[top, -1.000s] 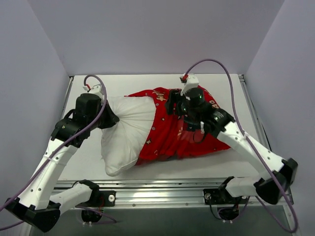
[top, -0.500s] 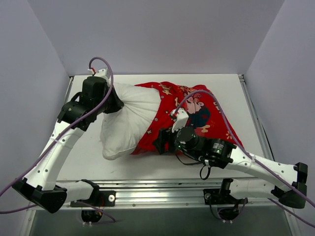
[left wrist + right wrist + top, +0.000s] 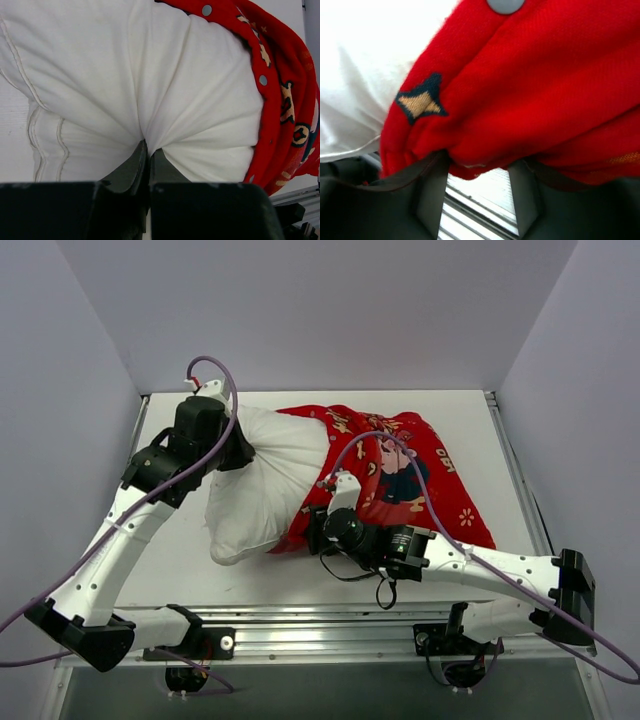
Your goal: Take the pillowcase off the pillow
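my left gripper [image 3: 236,452] [image 3: 147,151] is clamped on the pillow [image 3: 262,485] [image 3: 125,75] at its far left end. the two fingers meet with a pinch of white cloth between them, and creases fan out from that point. the pillow is held up off the table [image 3: 170,550] at this end, its left part bare and white, with a stitched seam running along its edge in the left wrist view.

the pillowcase [image 3: 410,475] [image 3: 282,85] covers the pillow's right part. its open hem, set with small grey snaps [image 3: 263,80], curves around the white bulge about halfway along. the printed red cloth spreads out flat toward the right side of the table, cartoon figures facing up.

my right gripper [image 3: 312,530] [image 3: 480,172] is low at the near edge, right at the hem where red meets white. its jaws stand apart, and a fold of the pillowcase [image 3: 545,90] sags into the gap between them, touching the inner face of the left-hand finger. i cannot tell whether the other finger touches it. behind the fold, the metal rail [image 3: 482,192] of the table's near edge shows through the gap. a gold star with a dark outline [image 3: 420,102] sits on the cloth just above that finger, and the white pillow [image 3: 360,75] fills the upper left of the right wrist view.
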